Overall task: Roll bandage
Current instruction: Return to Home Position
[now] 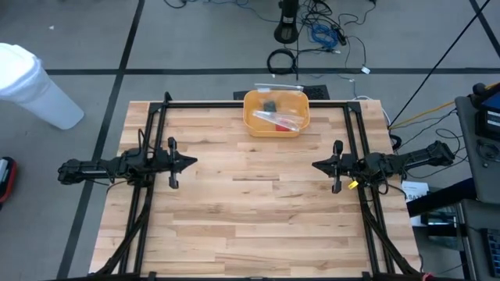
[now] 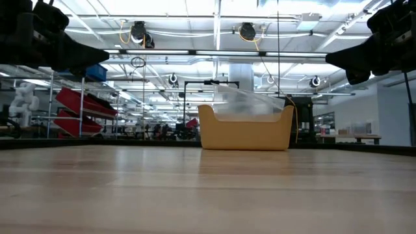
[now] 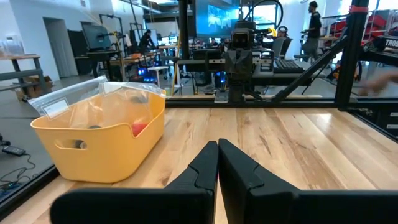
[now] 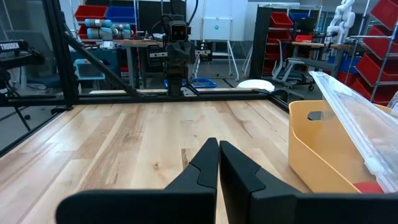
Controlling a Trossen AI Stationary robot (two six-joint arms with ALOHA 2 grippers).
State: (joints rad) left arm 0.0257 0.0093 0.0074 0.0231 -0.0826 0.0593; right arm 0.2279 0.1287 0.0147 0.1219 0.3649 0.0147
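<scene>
The red bandage [image 1: 282, 123] lies inside a clear crinkled plastic bag [image 1: 279, 119] in a yellow bin [image 1: 251, 117] at the table's far middle; a red patch of the bandage [image 3: 139, 127] shows through the bag in the left wrist view, and a red bit of the bandage [image 4: 368, 186] in the right wrist view. My left gripper [image 1: 194, 163] is shut at the table's left, held level above the wood, pointing toward the right. My right gripper [image 1: 315, 165] is shut at the table's right, pointing toward the left. Both are well short of the bin.
A black frame [image 1: 258, 103] runs along the table's far edge and down both sides by the arms. A dark small object [image 1: 269, 105] also lies in the bin. Bare wood [image 1: 258, 211] spreads between the grippers and toward the near edge.
</scene>
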